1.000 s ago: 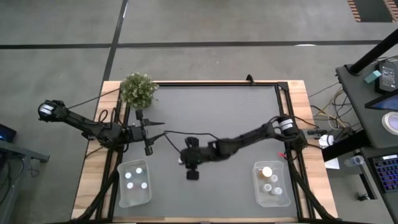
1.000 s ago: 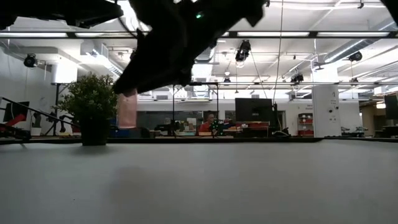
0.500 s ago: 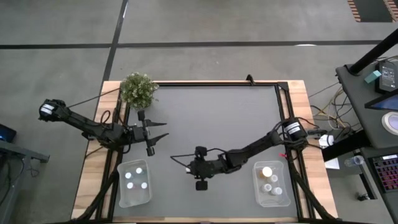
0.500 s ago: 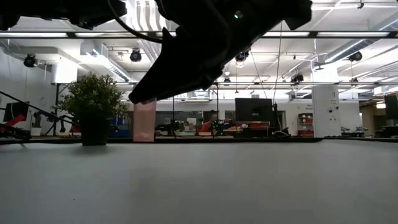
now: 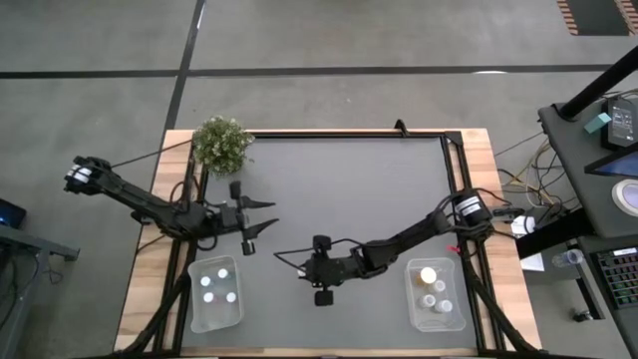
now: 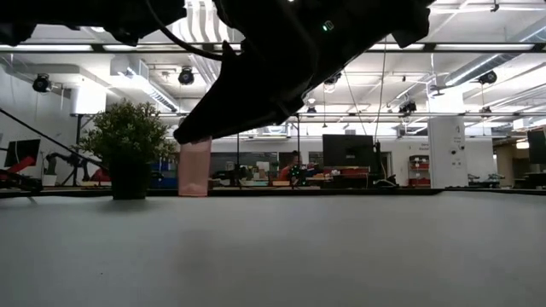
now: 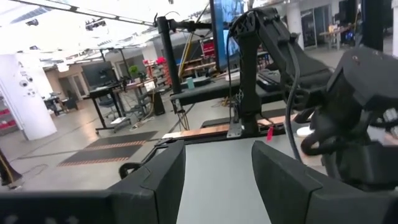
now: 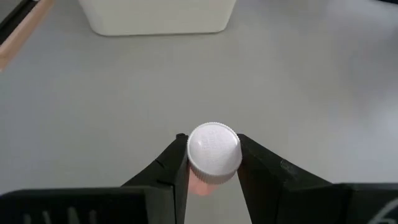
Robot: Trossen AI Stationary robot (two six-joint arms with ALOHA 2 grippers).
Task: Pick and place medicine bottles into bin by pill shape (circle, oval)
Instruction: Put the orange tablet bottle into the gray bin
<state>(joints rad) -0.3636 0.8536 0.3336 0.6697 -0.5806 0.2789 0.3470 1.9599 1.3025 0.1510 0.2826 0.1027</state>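
Observation:
My right gripper (image 5: 297, 263) is shut on a small pink-bodied bottle with a white cap (image 8: 214, 152) near the table's middle, a little toward the near edge. The same bottle shows upright in the low view (image 6: 194, 167), its base near table level. My left gripper (image 5: 259, 217) hovers open and empty to the bottle's left, beyond the left bin; its own view shows the two fingers apart (image 7: 217, 168). The left bin (image 5: 214, 292) holds four white-capped bottles. The right bin (image 5: 436, 292) holds several, one of them larger and orange. My right gripper pinches the bottle between its two fingers (image 8: 177, 168), just under the white cap, on the neck's two opposite sides (image 8: 198, 184). The fingers come from the table's right, slanting down. The bottle stands upright; whether its base touches the table, I cannot tell.
A green potted plant (image 5: 221, 143) stands at the far left corner. The left bin's wall shows ahead of the right gripper (image 8: 161, 15). Bare grey mat lies between the two bins and across the table's far half.
My right gripper has gone toward the near edge and down, carrying the bottle a little lower, still upright. It has kept almost still in the last half second. My left gripper has shifted a little toward the table's right.

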